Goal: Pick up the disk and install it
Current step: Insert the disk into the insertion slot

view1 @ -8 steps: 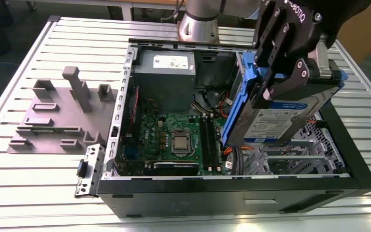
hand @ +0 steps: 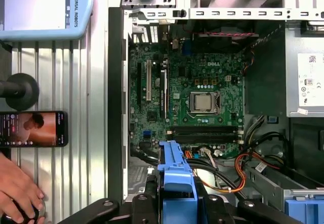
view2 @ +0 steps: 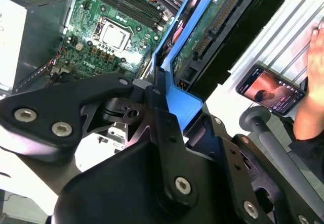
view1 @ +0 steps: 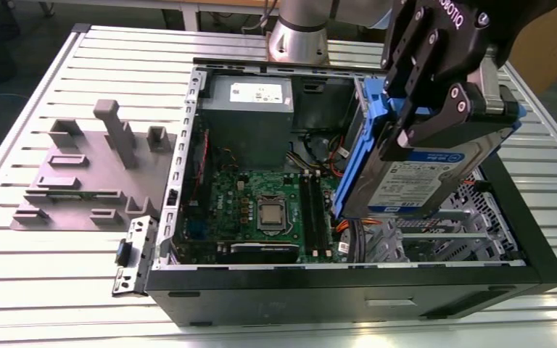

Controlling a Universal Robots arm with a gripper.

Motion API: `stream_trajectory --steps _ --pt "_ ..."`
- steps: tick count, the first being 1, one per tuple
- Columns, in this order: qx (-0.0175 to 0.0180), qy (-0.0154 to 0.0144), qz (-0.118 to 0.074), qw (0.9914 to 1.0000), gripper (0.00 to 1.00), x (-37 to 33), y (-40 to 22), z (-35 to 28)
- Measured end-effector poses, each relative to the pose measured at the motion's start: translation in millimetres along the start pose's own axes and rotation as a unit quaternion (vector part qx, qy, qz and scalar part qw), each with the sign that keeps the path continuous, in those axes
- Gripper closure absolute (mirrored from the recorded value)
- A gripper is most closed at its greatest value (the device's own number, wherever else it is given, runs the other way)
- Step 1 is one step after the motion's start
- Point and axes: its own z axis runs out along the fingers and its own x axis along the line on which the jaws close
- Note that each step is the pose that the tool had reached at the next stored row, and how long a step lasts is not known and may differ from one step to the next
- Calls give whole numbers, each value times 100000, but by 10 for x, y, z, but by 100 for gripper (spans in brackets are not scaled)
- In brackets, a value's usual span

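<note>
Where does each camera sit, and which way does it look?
Exterior view: off the arm, looking down into the open computer case; the tool grips the disk, steeply tilted, over it.
First wrist view: on the wrist, facing straight down onto the motherboard; the tool shows.
Second wrist view: on the wrist, looking slantwise past the tool.
Both wrist views share the motherboard, phone and a person's hand.

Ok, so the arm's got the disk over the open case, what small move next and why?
Probably lower the disk a little toward the metal drive cage: the gripper clamps it on edge above the case, not yet seated.
</note>
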Motion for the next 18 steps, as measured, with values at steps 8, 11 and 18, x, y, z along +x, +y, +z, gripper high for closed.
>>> stream_trajectory --steps 8,11,18 --pt "-1 1 0 100000 64 0 1 -25" --pt "0 2 -1 100000 64 0 -13 -25" --pt "0 4 -1 100000 64 -1 -25 -26"
